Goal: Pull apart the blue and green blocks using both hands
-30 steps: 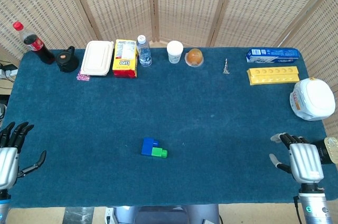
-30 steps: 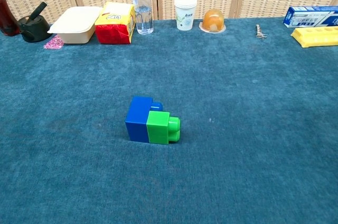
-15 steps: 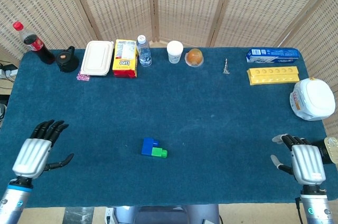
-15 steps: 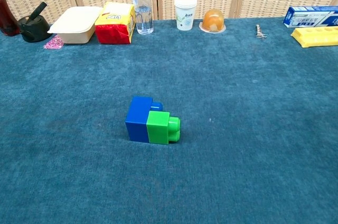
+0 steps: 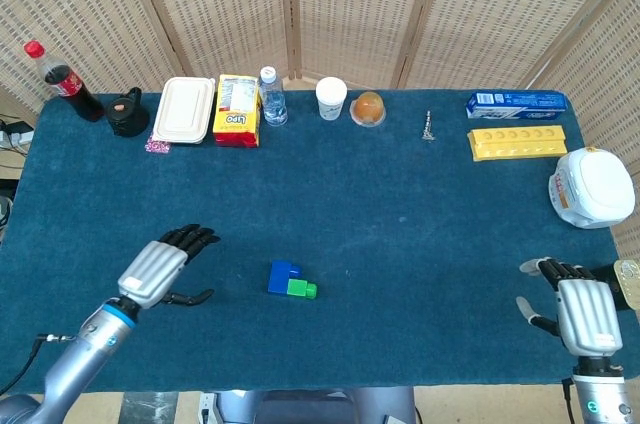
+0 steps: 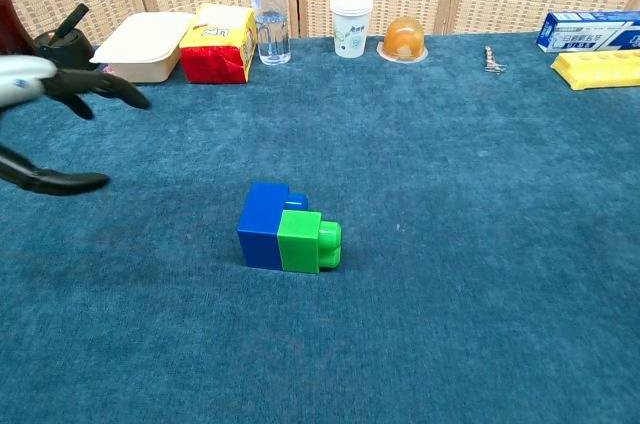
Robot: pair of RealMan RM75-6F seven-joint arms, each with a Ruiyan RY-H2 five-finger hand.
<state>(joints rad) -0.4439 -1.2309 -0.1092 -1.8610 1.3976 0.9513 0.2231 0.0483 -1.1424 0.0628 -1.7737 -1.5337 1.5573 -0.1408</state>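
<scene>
A blue block (image 5: pixel 281 277) (image 6: pixel 263 223) and a green block (image 5: pixel 302 289) (image 6: pixel 305 240) lie joined together near the middle of the blue cloth, green on the right. My left hand (image 5: pixel 160 267) (image 6: pixel 45 104) hovers open to the left of the pair, fingers spread, holding nothing. My right hand (image 5: pixel 583 308) rests open at the table's right front corner, far from the blocks. It does not show in the chest view.
Along the back edge stand a cola bottle (image 5: pixel 62 81), a white lunch box (image 5: pixel 185 109), a yellow-red carton (image 5: pixel 236 110), a water bottle (image 5: pixel 272 96), a paper cup (image 5: pixel 331 98) and an orange cup (image 5: pixel 368 109). A yellow tray (image 5: pixel 517 141) and white container (image 5: pixel 593 187) sit right.
My left hand has moved in from the left front corner toward the blocks and now shows in the chest view. The right hand slid slightly toward the front edge. The blocks stayed put.
</scene>
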